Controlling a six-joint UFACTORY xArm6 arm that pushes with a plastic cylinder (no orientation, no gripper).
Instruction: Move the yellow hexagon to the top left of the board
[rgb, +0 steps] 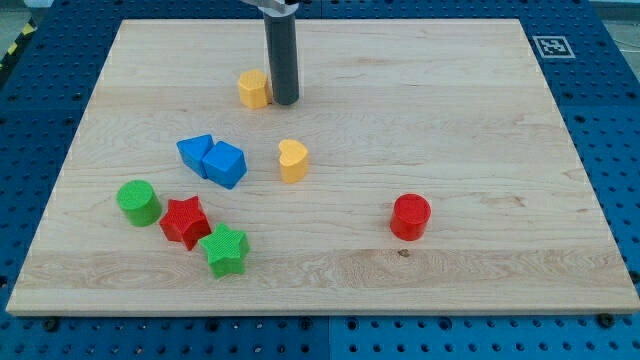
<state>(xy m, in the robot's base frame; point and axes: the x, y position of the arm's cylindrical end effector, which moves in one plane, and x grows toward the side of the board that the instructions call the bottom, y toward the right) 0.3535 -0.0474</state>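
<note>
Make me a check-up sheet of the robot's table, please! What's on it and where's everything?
Surface: wooden board, flat, lying on a blue perforated table.
Job's things: yellow hexagon, upper left area, not yet in the corner.
Clutter: yellow heart mid-board; two blue blocks touching; green cylinder, red star, green star lower left; red cylinder at right.
Grippers: none; my tip sits just right of the hexagon.
Cables: nothing seen.
Surroundings: marker tag at the top right.
</note>
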